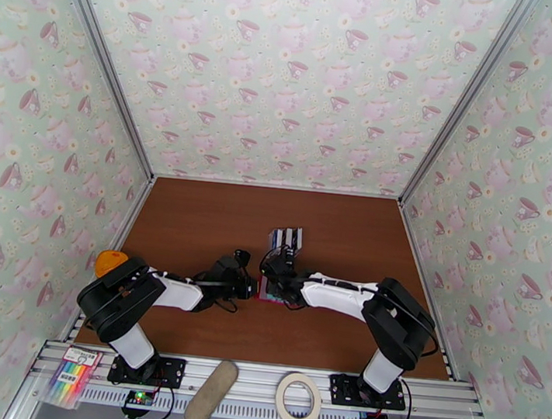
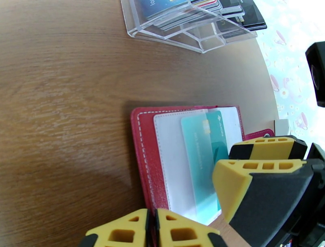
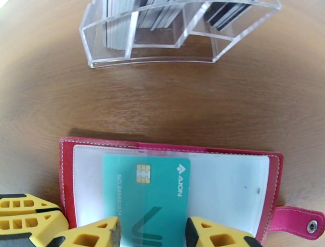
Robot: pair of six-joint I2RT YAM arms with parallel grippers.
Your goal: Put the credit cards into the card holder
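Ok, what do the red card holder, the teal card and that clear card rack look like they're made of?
Card holder: probably leather or faux leather, matte red, stitched edge visible. Teal card: smooth plastic, with a metallic chip. Card rack: clear rigid plastic, likely acrylic; the table shows through its walls.

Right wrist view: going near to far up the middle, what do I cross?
Right gripper → teal card → wallet far edge → bare table → clear tray holding the other cards.
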